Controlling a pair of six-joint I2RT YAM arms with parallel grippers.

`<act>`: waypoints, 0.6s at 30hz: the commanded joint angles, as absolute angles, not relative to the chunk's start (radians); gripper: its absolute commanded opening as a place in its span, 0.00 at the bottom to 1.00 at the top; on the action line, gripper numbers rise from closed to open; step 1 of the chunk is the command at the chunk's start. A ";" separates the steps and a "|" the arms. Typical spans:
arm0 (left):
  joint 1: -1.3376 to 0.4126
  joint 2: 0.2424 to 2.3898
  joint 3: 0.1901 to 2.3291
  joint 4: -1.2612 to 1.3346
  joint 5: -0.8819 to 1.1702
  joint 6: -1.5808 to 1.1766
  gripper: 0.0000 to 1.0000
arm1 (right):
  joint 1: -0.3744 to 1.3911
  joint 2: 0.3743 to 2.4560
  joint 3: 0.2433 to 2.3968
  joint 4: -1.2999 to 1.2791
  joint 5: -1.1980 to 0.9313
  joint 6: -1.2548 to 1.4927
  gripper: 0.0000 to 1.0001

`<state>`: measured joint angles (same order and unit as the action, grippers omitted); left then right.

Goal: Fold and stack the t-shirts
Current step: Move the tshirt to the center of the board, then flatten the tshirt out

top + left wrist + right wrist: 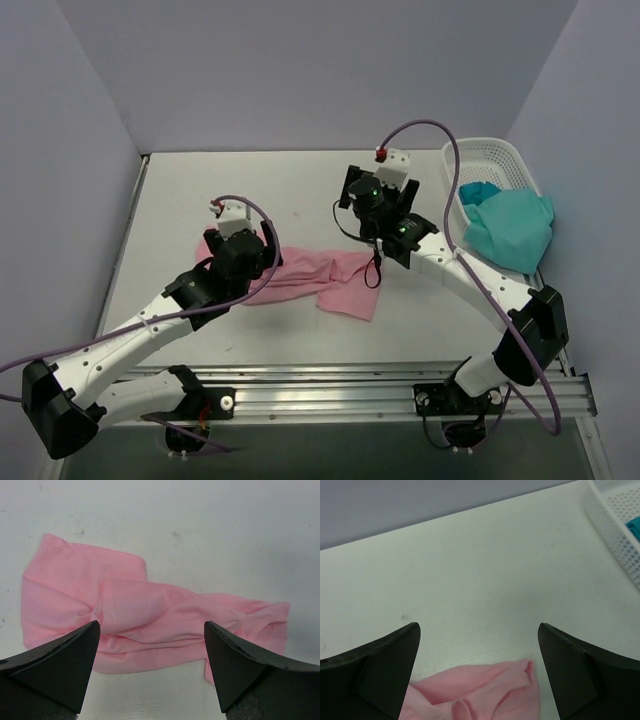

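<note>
The pink t-shirt [320, 280] lies rumpled on the table [200, 190] between my arms. The left gripper [151, 627] and right gripper [478, 627] both stand spread wide, holding nothing. The shirt looks light and limp, so I'd pinch a hem corner.

pink t-shirt [320, 280], teal t-shirt [510, 228], white basket [485, 152]

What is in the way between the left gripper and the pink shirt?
Nothing visible. The open left gripper hangs directly above the pink t-shirt, which lies crumpled on the table.
</note>
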<state>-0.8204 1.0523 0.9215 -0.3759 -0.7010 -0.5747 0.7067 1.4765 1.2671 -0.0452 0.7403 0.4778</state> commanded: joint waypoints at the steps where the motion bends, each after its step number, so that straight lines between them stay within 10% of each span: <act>1: -0.813 1.023 0.940 -0.416 -0.790 -0.636 0.94 | 0.744 1.561 1.244 0.101 0.582 0.552 1.00; 18: -0.761 0.765 0.839 -0.501 -0.968 -0.759 0.94 | 1.025 2.146 1.827 0.005 0.368 0.546 1.00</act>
